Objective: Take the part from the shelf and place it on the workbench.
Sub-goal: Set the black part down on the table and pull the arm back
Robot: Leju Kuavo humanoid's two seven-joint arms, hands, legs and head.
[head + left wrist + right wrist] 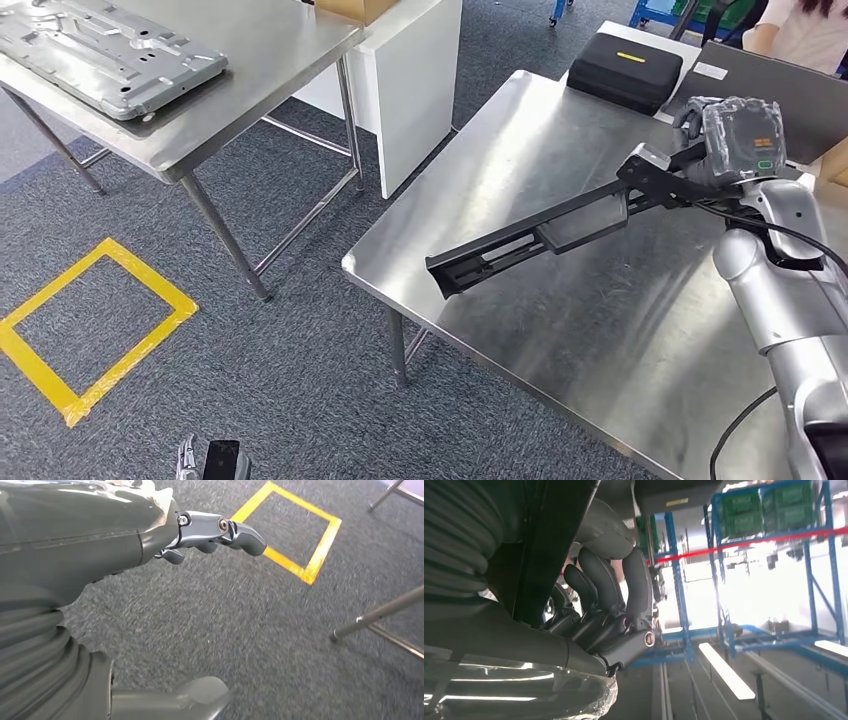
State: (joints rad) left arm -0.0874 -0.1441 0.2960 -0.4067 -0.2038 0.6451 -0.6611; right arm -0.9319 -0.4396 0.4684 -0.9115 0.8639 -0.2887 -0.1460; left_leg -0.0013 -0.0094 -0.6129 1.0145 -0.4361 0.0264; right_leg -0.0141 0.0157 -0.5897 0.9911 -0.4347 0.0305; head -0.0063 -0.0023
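The right hand [738, 140] grips one end of the part [545, 232], a long black bracket-like piece, and holds it above the workbench [600, 330]. The part slants from the hand down toward the bench's near-left corner; whether its low end touches the steel cannot be told. In the right wrist view the dark fingers [611, 587] curl tightly around the black part [551, 545], with gaps showing between them.

The left hand [100, 555] hangs over the grey carpet [240, 630], holding nothing; its fingers [220, 530] are bent slightly inward and lie together, and the thumb [195, 695] stands well apart from them. A yellow square [300, 535] is taped on the carpet near it.

A black case [625, 70] sits at the far end of the workbench. A second steel table [250, 60] stands well apart to the left, with a grey metal plate [105, 50] on it. A white cabinet [415, 80] stands between the two tables. A person [800, 30] is at the far right edge.
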